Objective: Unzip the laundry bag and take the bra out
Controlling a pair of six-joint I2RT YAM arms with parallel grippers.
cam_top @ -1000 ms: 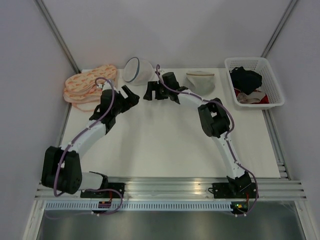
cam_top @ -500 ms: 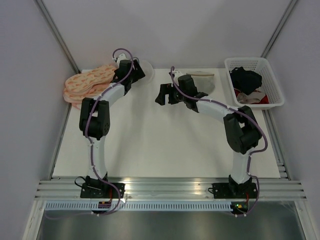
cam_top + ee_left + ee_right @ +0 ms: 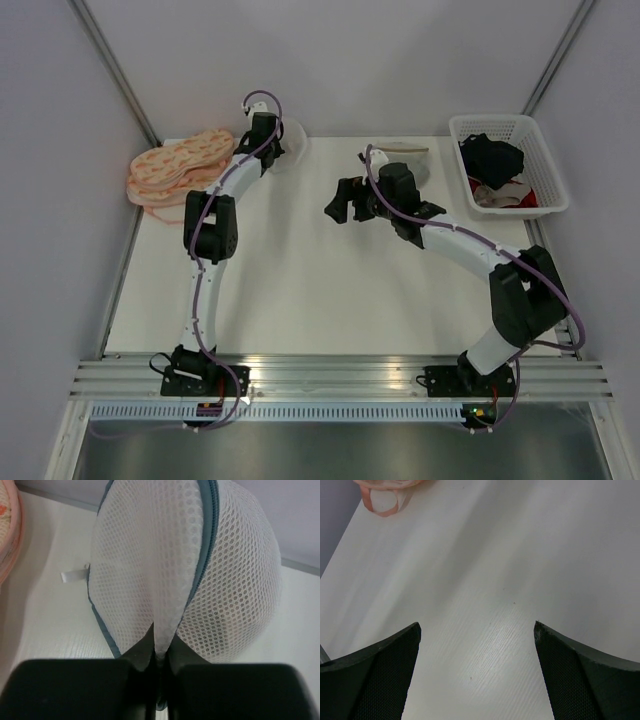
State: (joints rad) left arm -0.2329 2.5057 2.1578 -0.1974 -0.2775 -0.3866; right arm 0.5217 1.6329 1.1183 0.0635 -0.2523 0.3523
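The laundry bag (image 3: 150, 555), a white mesh dome with a blue-grey zip band (image 3: 206, 545), stands at the table's back edge (image 3: 292, 143). My left gripper (image 3: 161, 641) is shut on a pinched fold of its mesh near the bottom, and the arm reaches far back (image 3: 268, 140). I cannot make out the bra; only a faint darker shade shows through the mesh. My right gripper (image 3: 340, 205) hangs open over bare tabletop to the right of the bag, its fingers (image 3: 380, 665) wide apart with nothing between them.
A stack of peach patterned bras (image 3: 178, 165) lies at the back left, with a pink strap loop (image 3: 382, 501) near it. A greyer mesh bag (image 3: 408, 160) sits behind the right arm. A white basket (image 3: 545, 185) of dark clothes stands at the back right.
My left arm swung from mid-table out to the back edge and its jaws closed on the bag's mesh. My right gripper drew away from the bag, rightwards and nearer, still open.
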